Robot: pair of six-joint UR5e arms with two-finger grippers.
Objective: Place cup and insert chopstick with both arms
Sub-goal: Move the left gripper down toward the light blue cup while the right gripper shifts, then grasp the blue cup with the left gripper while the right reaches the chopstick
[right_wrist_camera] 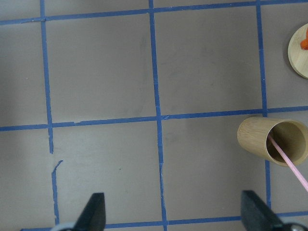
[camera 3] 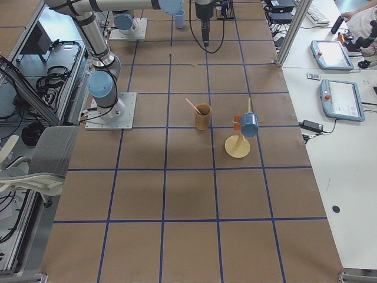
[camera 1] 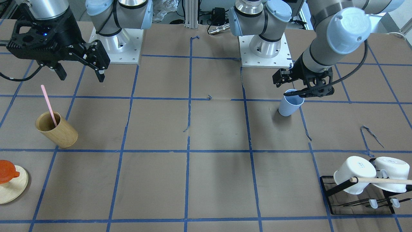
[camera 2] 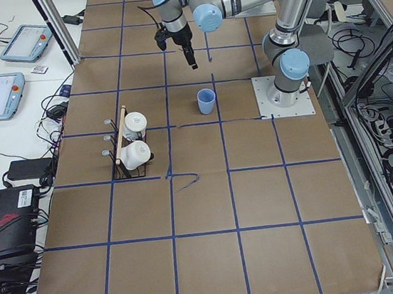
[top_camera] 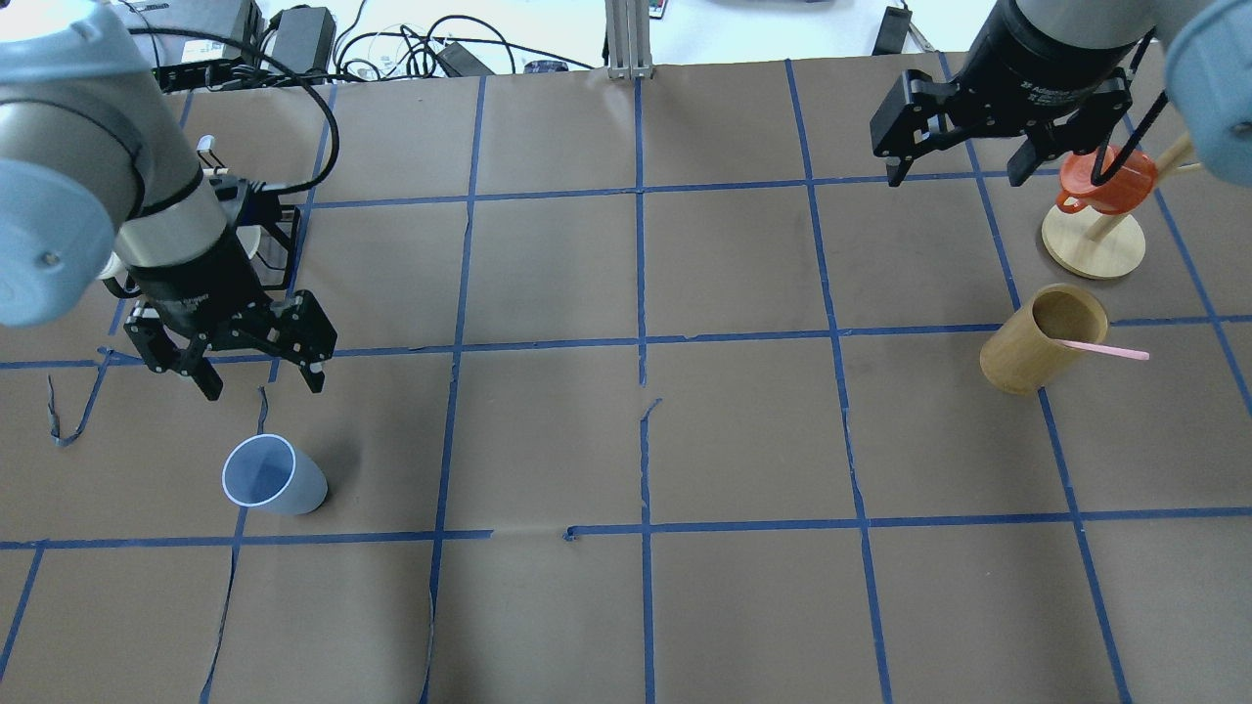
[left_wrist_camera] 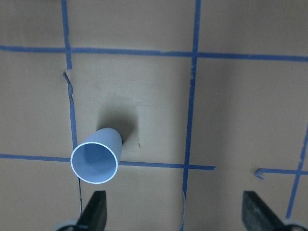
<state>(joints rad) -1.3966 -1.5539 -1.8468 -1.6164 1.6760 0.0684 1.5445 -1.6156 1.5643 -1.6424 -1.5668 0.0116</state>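
On the left half of the brown paper-covered table (top_camera: 743,440), we see the light blue cup (top_camera: 272,476) standing upright with its mouth up, by a line of the blue tape grid (top_camera: 640,274). Above it and a little to one side hangs the left gripper (top_camera: 262,383), its two fingers spread wide and holding nothing; we find a clear gap between them and the cup. From the left wrist camera we look down into the cup's hollow, which lies ahead of the fingertips and nearer to the one at that view's left edge

Over on the right half, the bamboo cup (top_camera: 1042,339) stands upright, and the pink chopstick (top_camera: 1105,350) rests with one end inside it, the other end leaning out over the rim. The right gripper (top_camera: 959,174) hovers high above the table, well apart from the bamboo cup, and its fingers too are parted wide with nothing between them

Just beside the bamboo cup, toward the table's far edge, we note a round wooden mug stand (top_camera: 1093,249) with an orange mug (top_camera: 1125,191) hung on its peg. Near the left arm, a black wire rack (camera 1: 339,187) holds two white mugs (camera 1: 354,174) beside a wooden bar (camera 1: 383,180)
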